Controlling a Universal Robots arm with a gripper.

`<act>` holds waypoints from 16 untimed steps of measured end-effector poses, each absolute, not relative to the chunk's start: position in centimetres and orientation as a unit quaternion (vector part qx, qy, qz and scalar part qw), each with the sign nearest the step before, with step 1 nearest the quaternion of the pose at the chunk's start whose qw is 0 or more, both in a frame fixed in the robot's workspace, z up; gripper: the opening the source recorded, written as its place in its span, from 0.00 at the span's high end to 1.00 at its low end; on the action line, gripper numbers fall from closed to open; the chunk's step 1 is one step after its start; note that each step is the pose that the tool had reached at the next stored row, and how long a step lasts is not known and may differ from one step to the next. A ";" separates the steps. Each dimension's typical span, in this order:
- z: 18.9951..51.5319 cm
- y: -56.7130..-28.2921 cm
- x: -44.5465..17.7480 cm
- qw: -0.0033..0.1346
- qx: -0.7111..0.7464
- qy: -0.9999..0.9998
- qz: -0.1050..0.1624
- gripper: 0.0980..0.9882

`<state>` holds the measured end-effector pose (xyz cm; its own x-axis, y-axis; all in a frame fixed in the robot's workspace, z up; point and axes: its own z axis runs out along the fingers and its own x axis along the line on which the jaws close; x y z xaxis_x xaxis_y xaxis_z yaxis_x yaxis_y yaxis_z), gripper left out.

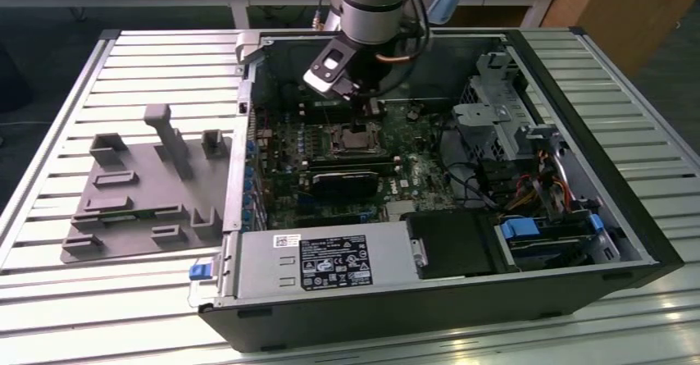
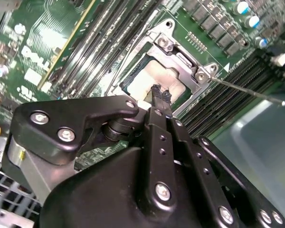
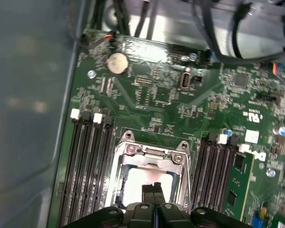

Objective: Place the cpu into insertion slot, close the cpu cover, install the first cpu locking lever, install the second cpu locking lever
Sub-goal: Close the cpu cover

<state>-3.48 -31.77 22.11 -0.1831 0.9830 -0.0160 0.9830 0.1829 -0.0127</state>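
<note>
The cpu (image 3: 135, 179) lies in the socket of the green motherboard, its dull silvery top (image 2: 145, 80) showing in both wrist views. Around it lies the cpu cover (image 3: 152, 154), a thin metal frame (image 2: 183, 61) that looks flat on the socket. My gripper (image 3: 154, 189) is shut with nothing between its black fingertips (image 2: 156, 92), which hang just over the chip's middle; whether they touch it is unclear. A thin metal locking lever (image 2: 247, 90) sticks out from one socket corner over the memory slots. In the exterior view the gripper (image 1: 366, 111) reaches down into the open case above the socket (image 1: 356, 141).
Black memory slots (image 3: 88, 166) flank the socket on both sides. A black card (image 1: 344, 183) lies just in front of the socket, with a power supply (image 1: 328, 260) at the case front. Drive cages and cables (image 1: 525, 160) fill the exterior view's right. A grey fixture (image 1: 143, 193) sits left of the case.
</note>
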 end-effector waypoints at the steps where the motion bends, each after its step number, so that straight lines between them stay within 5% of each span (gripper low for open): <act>1: 22.1 -31.8 -3.5 0.002 0.632 0.775 -0.010 1.00; 16: 22.1 -31.8 -3.5 0.004 0.535 0.845 -0.009 1.00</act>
<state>-3.48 -31.77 22.10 -0.4273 0.9039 -0.0160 0.9041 0.4272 -0.0122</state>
